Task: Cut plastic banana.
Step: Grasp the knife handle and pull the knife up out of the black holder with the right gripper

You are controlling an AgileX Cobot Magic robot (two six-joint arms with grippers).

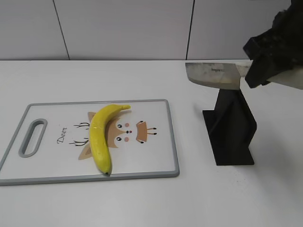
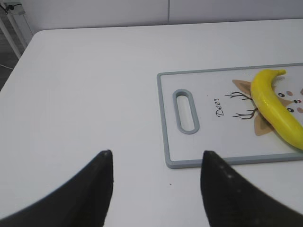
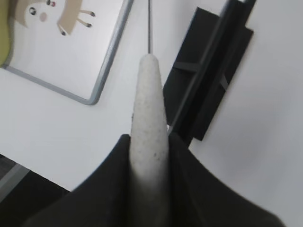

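Main risk from here: we're carrying the knife (image 1: 215, 75) by its pale handle (image 3: 150, 127) with the blade out in the air, above the black knife stand (image 1: 230, 127). The handle tapers and looks smooth, so it could twist or slide between the right gripper (image 3: 150, 142) fingers once the edge meets the banana (image 1: 102, 137). A glossy curved banana lying loose on the cutting board (image 1: 161, 156) will probably roll or skid under a downward push, since nothing pins it. The board itself may shift on the bench (image 1: 236, 198) too. Swinging the blade across could also clip the stand.

Right jaws: clenched tight on the knife handle, both fingers pressed against its sides, blade running straight ahead of them. The banana is well off to the jaws' left and ahead, on the board.

Left gripper (image 2: 156, 163): jaws spread wide, grasping nothing, touching nothing, hovering over bare bench. The board's handle end sits just ahead of the left jaws, the banana further ahead and to their right, well apart.
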